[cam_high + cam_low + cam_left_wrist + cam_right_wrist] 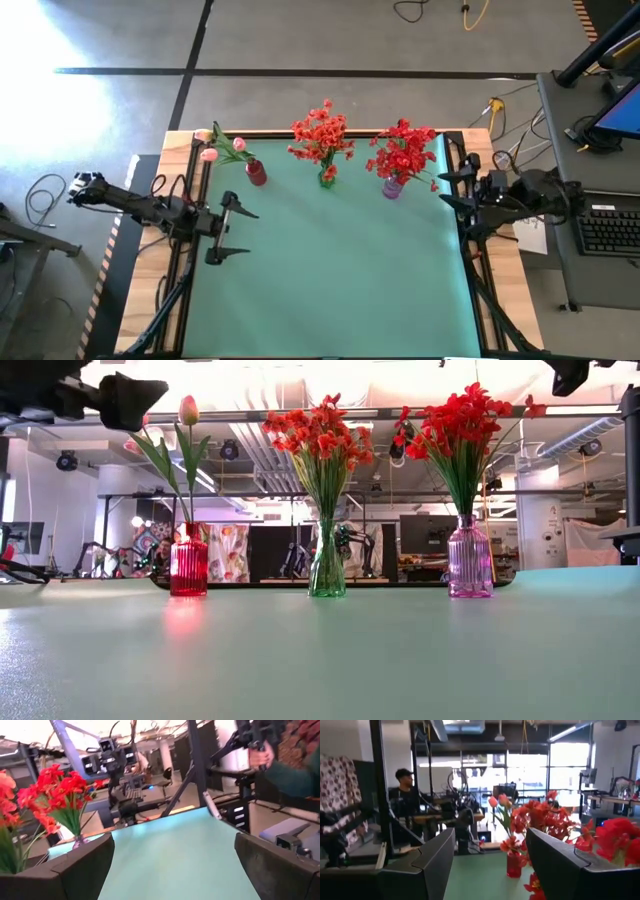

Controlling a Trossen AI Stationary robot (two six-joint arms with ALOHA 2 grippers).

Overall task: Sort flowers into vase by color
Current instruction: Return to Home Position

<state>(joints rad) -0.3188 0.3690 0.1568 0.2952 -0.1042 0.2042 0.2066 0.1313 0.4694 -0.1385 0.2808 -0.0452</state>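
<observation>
vases (pixel 327 565) number three, each holding flowers (pixel 320 430).

I counted three vases (pixel 327 570), three bunches of flowers (pixel 320 435), and two tools: left tool (pixel 240 232), right tool (pixel 447 192).

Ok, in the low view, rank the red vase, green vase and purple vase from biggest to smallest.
1. the purple vase, clearly the widest.
2 and 3. the green vase and red vase look about alike: green slightly taller, red slightly wider.
</observation>
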